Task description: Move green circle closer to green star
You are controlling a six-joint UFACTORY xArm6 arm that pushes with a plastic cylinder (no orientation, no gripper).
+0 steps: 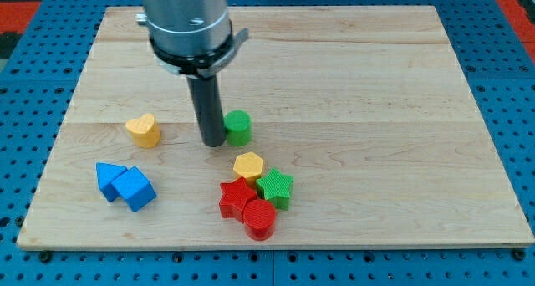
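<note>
The green circle (238,127) stands near the middle of the wooden board (376,85). The green star (275,188) lies below it and slightly to the view's right, in a cluster of blocks. My tip (213,142) is right beside the green circle, on its left side, touching or almost touching it. The dark rod rises from there to the grey arm head at the view's top.
A yellow hexagon (248,165) sits between the green circle and the green star. A red star (236,197) and a red circle (259,219) touch the green star's left and bottom. A yellow heart (144,130) lies at left; two blue blocks (125,186) at lower left.
</note>
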